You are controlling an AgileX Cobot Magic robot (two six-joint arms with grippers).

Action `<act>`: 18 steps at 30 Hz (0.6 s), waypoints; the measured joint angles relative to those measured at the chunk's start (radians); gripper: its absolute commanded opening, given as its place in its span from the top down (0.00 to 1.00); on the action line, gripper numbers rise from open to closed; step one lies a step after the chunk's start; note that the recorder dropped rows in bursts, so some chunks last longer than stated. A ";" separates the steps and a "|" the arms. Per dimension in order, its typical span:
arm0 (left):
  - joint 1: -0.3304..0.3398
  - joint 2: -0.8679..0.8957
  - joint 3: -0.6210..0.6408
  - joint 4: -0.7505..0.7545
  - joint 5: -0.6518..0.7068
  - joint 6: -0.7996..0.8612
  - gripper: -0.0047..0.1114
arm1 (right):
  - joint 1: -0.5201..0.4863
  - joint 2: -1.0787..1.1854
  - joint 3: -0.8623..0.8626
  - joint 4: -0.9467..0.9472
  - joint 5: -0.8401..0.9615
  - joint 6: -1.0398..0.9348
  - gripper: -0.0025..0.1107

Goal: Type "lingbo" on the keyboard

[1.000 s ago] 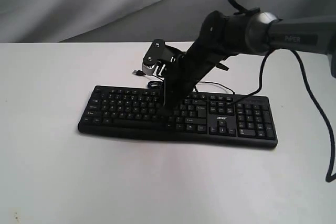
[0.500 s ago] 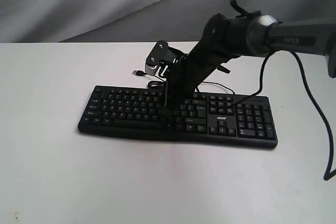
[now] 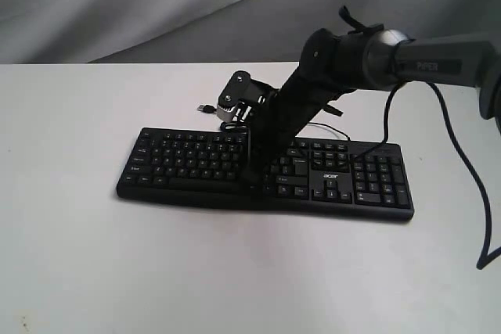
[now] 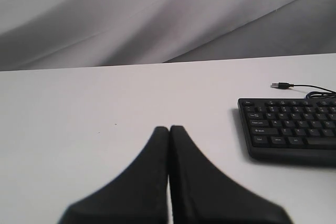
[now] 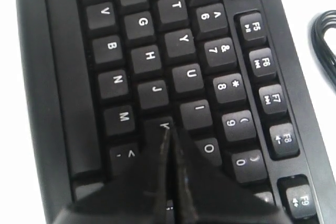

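The black keyboard [image 3: 188, 163] lies across the middle of the white table, with its number pad and "acer" logo [image 3: 330, 168] to the right. My right gripper [image 3: 250, 175] is shut and points steeply down onto the letter block. In the right wrist view its tip [image 5: 169, 129] lies at the K key [image 5: 163, 125], with I [image 5: 196, 113] and O [image 5: 209, 149] beside it. Whether it presses the key I cannot tell. My left gripper [image 4: 169, 128] is shut on nothing over bare table, apart from the keyboard's left end [image 4: 294, 127]. It is out of the exterior view.
The keyboard's thin black cable [image 5: 325, 40] runs behind it and ends in a loose USB plug [image 3: 205, 107], which the left wrist view also shows as a USB plug [image 4: 281, 85]. A grey cloth backdrop [image 3: 156, 5] rises behind the table. The right arm's own cable [image 3: 470, 177] hangs at the right.
My right gripper's tip has come down a little and shifted toward the keyboard's front rows, while its wrist has swung slightly right. The keyboard has not moved.
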 measured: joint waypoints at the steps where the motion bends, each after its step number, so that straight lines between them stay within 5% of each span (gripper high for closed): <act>1: 0.000 0.000 0.000 0.000 0.000 0.000 0.96 | 0.000 0.000 0.000 -0.002 0.002 0.000 0.98; 18: 0.000 0.000 0.000 0.000 0.000 0.000 0.96 | 0.000 0.000 -0.001 -0.016 0.013 0.002 0.98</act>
